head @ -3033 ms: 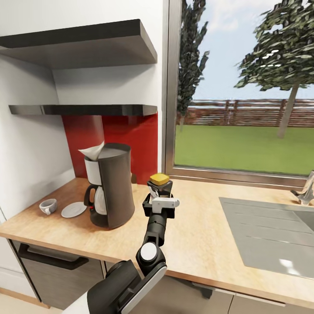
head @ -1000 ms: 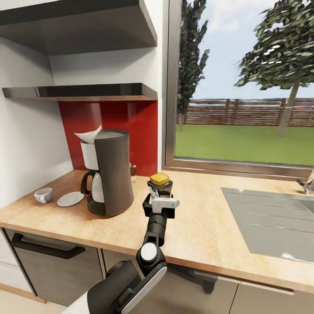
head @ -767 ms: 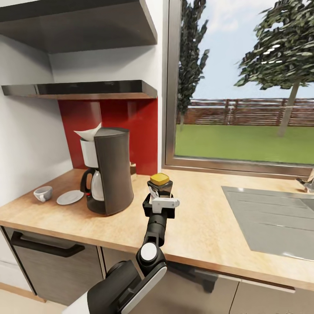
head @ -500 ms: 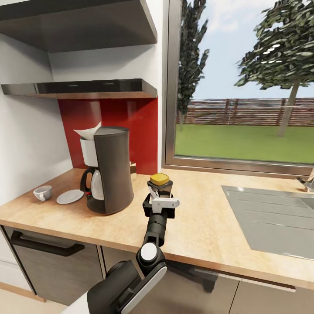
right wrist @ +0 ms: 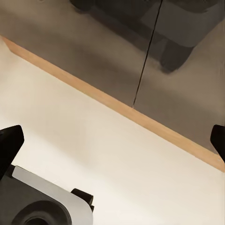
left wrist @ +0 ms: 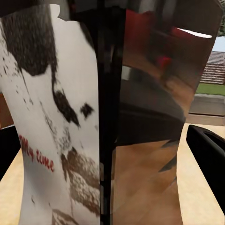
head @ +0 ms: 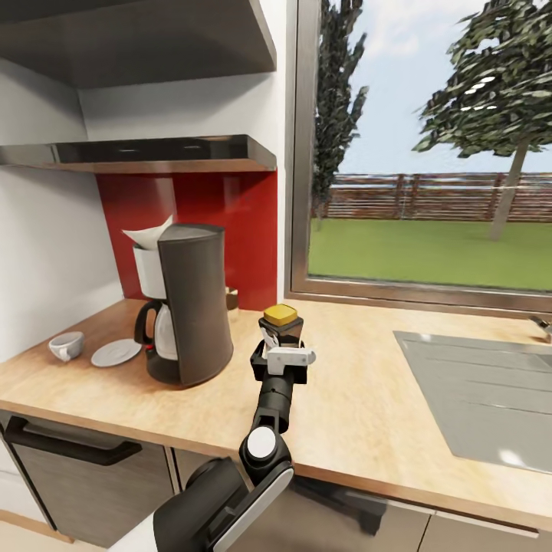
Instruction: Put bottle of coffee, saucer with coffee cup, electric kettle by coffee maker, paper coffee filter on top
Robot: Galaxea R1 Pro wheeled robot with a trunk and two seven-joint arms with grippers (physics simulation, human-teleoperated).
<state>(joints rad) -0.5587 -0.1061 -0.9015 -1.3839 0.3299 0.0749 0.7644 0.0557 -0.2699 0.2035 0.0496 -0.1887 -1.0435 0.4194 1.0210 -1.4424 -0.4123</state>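
Carrying jar in our left gripper, fingers clenched on it, above counter right of coffee maker. Next we judge: lower, set beside maker, release. Left wrist shows label close; head doesn't. Right fingertips wide apart over floor.

Light-wood kitchen countertop, lower frame.
On it, left: coffee cup, saucer, coffee maker; steel sink at right.
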